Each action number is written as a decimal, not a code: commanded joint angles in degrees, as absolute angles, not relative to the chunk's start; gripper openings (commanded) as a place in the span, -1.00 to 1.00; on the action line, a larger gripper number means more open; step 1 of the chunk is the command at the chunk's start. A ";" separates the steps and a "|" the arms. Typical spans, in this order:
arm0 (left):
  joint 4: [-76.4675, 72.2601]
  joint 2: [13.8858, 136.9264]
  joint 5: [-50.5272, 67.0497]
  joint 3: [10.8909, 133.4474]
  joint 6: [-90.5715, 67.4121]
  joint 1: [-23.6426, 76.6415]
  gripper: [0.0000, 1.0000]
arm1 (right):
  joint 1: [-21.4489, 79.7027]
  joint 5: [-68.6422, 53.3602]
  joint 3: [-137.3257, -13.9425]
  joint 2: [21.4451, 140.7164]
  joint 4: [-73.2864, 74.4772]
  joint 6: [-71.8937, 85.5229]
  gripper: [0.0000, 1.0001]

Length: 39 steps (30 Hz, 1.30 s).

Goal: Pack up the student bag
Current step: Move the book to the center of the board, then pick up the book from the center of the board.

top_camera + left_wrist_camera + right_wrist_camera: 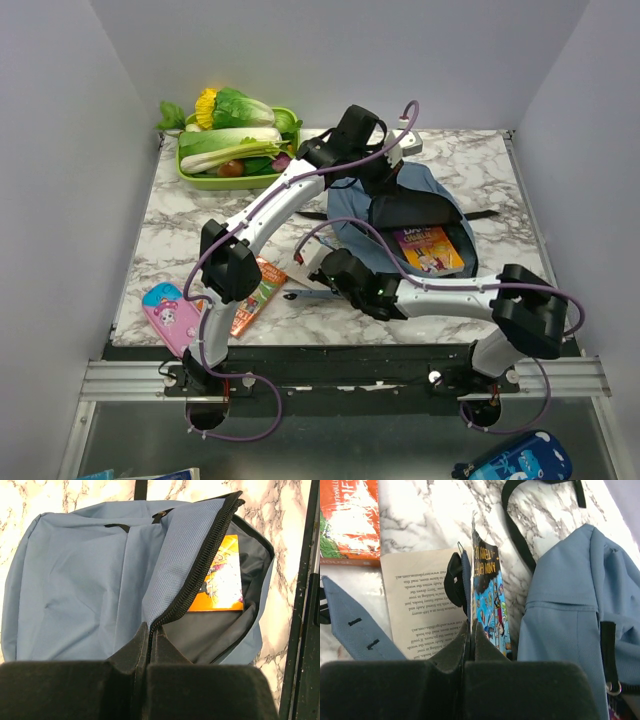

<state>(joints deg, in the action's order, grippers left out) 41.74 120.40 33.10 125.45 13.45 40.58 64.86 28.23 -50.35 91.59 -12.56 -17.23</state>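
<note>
1. Orange book (pixel 347 517), right wrist view: white capital letters cut off by the picture edge. The large ones seem to read "RIEF". The small line above ends in what looks like "ALLY".
2. Blue book (pixel 490 600): yellow capital letters on the cover, upside down and seen almost edge-on. I cannot read them.
3. Open page (pixel 420 605) of this book: many lines of small black print, upside down and too small to read with certainty.
4. Book (pixel 428 248) inside the student bag (pixel 345 215): a purple and white title on the orange cover, small, but part of it seems to read "CHARLIE".
</note>
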 commanded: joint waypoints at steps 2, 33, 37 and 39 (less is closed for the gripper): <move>41.39 119.53 33.05 127.70 14.76 40.61 -1.00 | 67.84 28.65 -46.15 83.51 -8.70 -12.57 -0.99; 42.45 120.15 32.52 129.02 14.68 40.69 -1.00 | 70.49 19.95 -45.53 75.59 4.04 -10.80 -0.26; 42.45 119.97 32.61 128.76 14.68 40.69 -1.00 | 70.58 20.39 -44.83 75.24 4.92 -11.25 0.03; 42.36 119.88 32.69 128.50 14.68 40.69 -1.00 | 70.58 20.39 -44.91 75.32 4.92 -11.60 0.07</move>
<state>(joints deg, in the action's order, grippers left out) 43.48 120.46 33.01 127.72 14.13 40.64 70.17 20.27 -45.69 75.18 3.01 -10.72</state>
